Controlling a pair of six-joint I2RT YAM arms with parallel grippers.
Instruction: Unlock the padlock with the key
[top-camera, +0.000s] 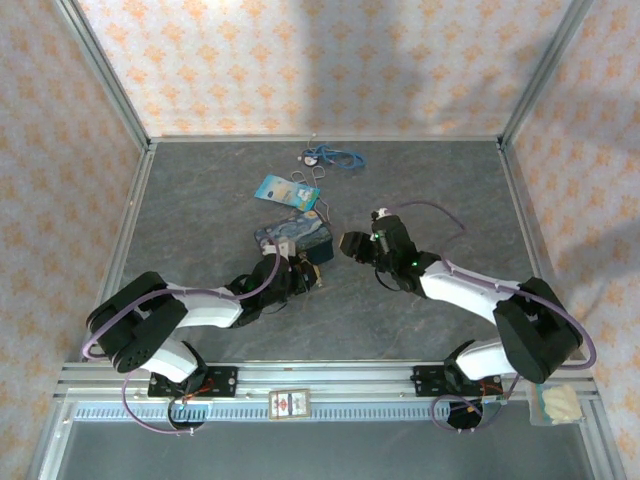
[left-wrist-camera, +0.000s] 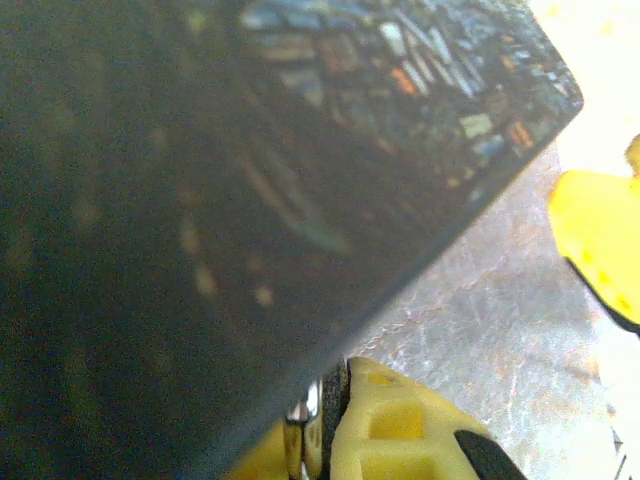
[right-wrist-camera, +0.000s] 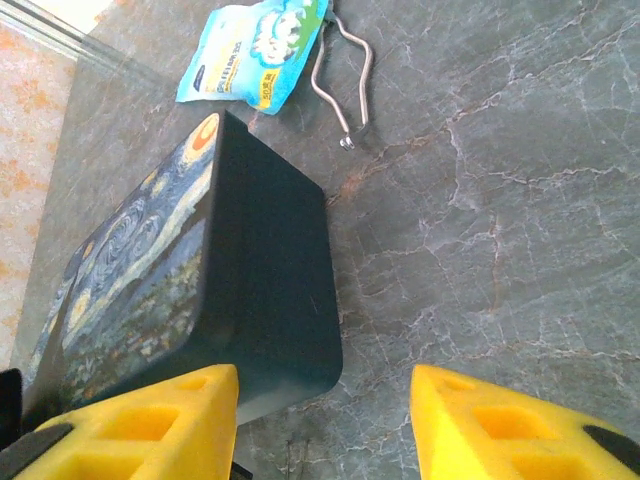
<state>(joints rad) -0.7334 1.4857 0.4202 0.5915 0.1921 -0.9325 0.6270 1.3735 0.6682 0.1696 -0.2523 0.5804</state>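
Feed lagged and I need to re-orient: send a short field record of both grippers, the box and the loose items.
right gripper: open, empty, over bare table beside box
left gripper: against box's near right corner; nearly shut, likely gripping something
box: starry blue, lying flat
blue packet: behind box, metal tongs at its edge
blue cord: by far edge

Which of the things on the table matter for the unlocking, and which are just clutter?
Job:
- small pale silvery key bunch, likely

Lying about:
- starry-night painted blue box
- light blue packet on metal tongs
- blue cord with a round piece
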